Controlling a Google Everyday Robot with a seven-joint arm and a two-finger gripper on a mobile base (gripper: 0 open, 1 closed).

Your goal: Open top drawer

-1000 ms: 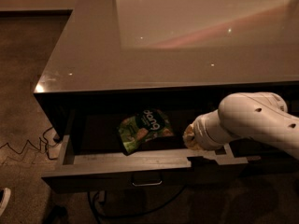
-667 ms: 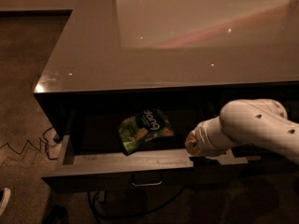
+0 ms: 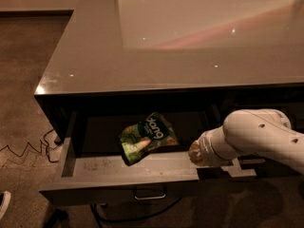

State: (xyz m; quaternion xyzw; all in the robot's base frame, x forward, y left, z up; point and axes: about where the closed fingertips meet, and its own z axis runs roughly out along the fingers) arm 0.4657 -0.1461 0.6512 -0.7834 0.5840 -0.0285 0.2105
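Observation:
The top drawer (image 3: 118, 186) is a wide, shallow dark drawer under the counter, and it stands pulled out toward me. Its small bar handle (image 3: 150, 194) sits at the centre of the flat front. The inside floor (image 3: 99, 165) is grey and scuffed. A green snack bag (image 3: 148, 136) lies in the middle of the drawer. My white arm (image 3: 256, 137) reaches in from the right. My gripper (image 3: 240, 167) is a pale tan shape at the drawer's right front corner, to the right of the handle and apart from it.
The glossy grey countertop (image 3: 142, 56) overhangs the back of the drawer. Thin cables (image 3: 28, 151) lie on the brown floor at the left. A white shoe tip (image 3: 4, 203) shows at the lower left edge. A cable (image 3: 142, 215) hangs below the drawer.
My arm has shifted a little to the right and downward along the drawer's front edge. The drawer is pulled out further and the bag has moved forward with it.

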